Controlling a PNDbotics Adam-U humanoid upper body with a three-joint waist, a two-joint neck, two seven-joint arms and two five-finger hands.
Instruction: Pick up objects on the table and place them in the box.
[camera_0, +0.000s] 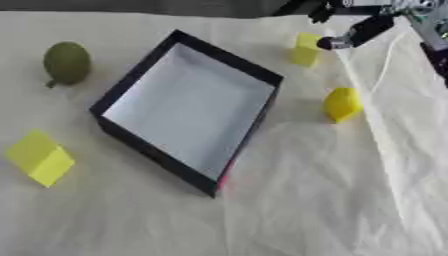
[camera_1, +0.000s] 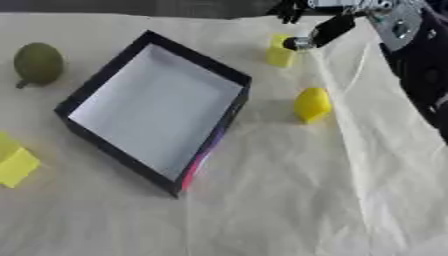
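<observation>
A dark box (camera_0: 131, 82) with a white, empty inside sits askew in the middle of the table. A small yellow block (camera_0: 305, 50) lies beyond its right corner. My right hand (camera_0: 360, 30) reaches in from the upper right, open, with one fingertip (camera_0: 328, 43) at the block's right side and the other fingers (camera_1: 289, 10) spread behind it; nothing is held. A yellow lemon-shaped fruit (camera_0: 342, 104) lies right of the box. A green pear-shaped fruit (camera_0: 66, 62) lies to the box's left, and a larger yellow block (camera_0: 40, 157) sits at the lower left.
A wrinkled cream cloth (camera_0: 315, 200) covers the table, with a raised fold running down the right side. My right arm (camera_1: 420, 60) fills the upper right corner. The table's far edge is close behind the hand.
</observation>
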